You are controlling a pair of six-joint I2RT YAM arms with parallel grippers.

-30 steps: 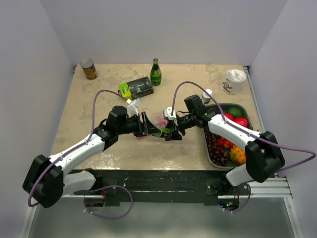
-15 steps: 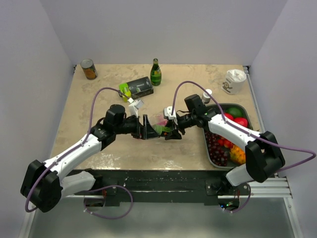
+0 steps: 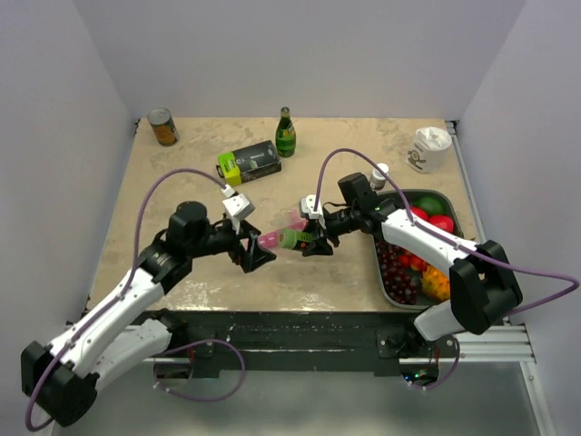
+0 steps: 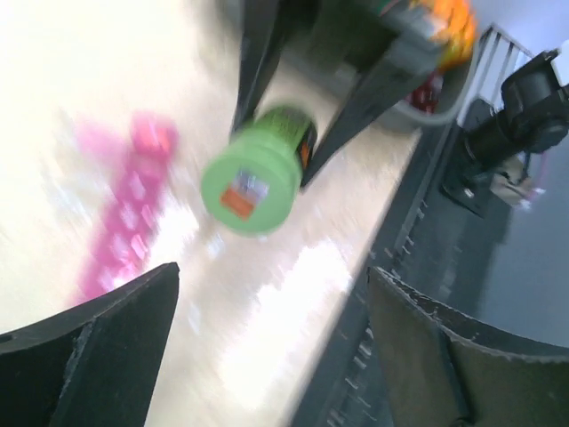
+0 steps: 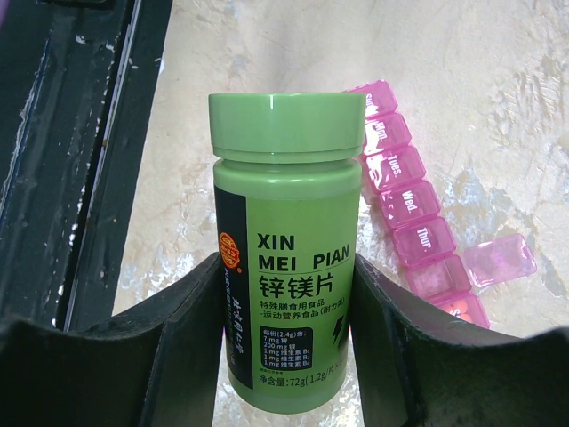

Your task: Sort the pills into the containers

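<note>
A green pill bottle [image 5: 284, 267] with its lid on lies level above the table, and my right gripper [image 5: 286, 298] is shut on its body. In the top view the bottle [image 3: 290, 239] points left from the right gripper [image 3: 310, 242]. The pink containers [image 5: 411, 209] lie as one strip on the table under and beyond it, with one lid [image 5: 502, 258] flipped open. My left gripper [image 3: 251, 252] stands open and empty a short way left of the bottle's lid [image 4: 251, 178]. The left wrist view is blurred and shows the pink containers [image 4: 124, 218] at left. No loose pills show.
A black-and-lime box [image 3: 250, 162], a green glass bottle [image 3: 286, 133] and a can [image 3: 163, 127] stand at the back. A small white bottle [image 3: 379, 175] and a white cup [image 3: 428, 148] are at back right. The grey fruit tray [image 3: 428, 193] lies at right.
My left gripper has opened, let go of the bottle's lid end and drawn back to the left and nearer. The right gripper and the bottle have stayed put.
</note>
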